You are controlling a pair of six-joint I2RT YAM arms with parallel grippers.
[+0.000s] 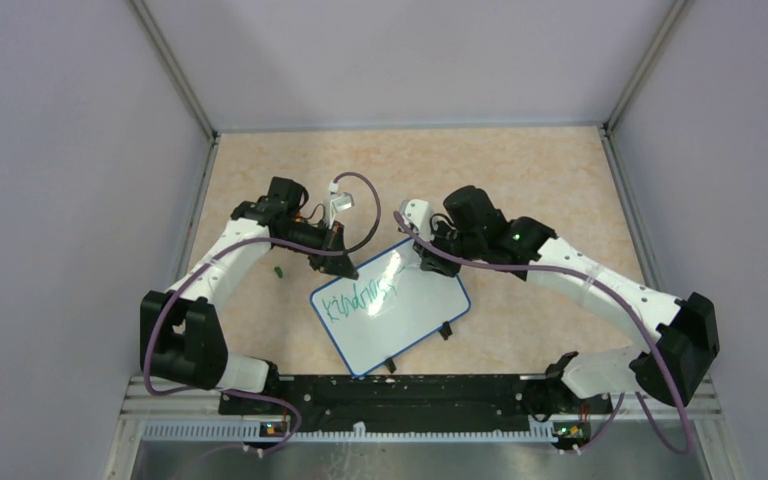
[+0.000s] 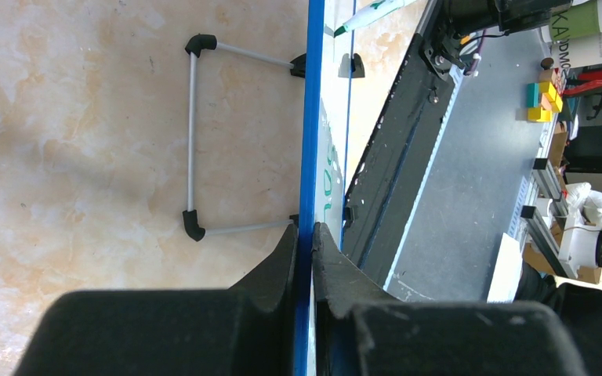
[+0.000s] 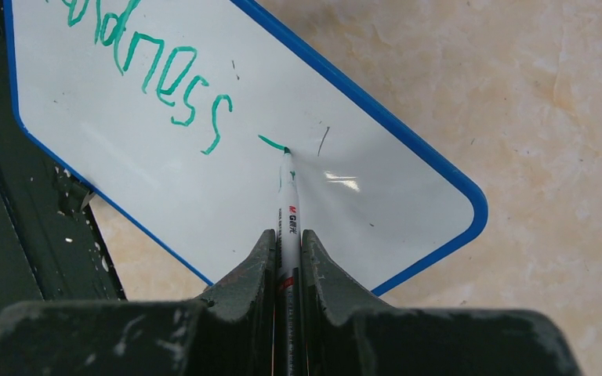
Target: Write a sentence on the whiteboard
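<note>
One whiteboard (image 1: 415,310); one line of the sentence (image 1: 358,298) on it, a single green word, plus one short stroke at its two o'clock; one marker (image 3: 288,227); two black clip feet (image 1: 447,330) on the board's five o'clock edge; two grippers, the left gripper (image 2: 304,235) and the right gripper (image 3: 286,239); one small green speck (image 1: 277,270), perhaps a cap, at the board's nine o'clock.

The whiteboard (image 3: 165,188) was glossy, with glare just beyond the right hand (image 3: 288,235); its blue rim (image 3: 360,99) looked like smooth plastic. That hand's black fingers (image 3: 252,270) were matt, grainy plastic, scuffed pale. The marker (image 3: 288,207) between them had a smooth white plastic barrel. The worktop (image 3: 556,102) was smooth marbled beige. Ahead of the left hand (image 2: 304,229), thin stand rods (image 2: 192,141) looked like bare metal.
</note>
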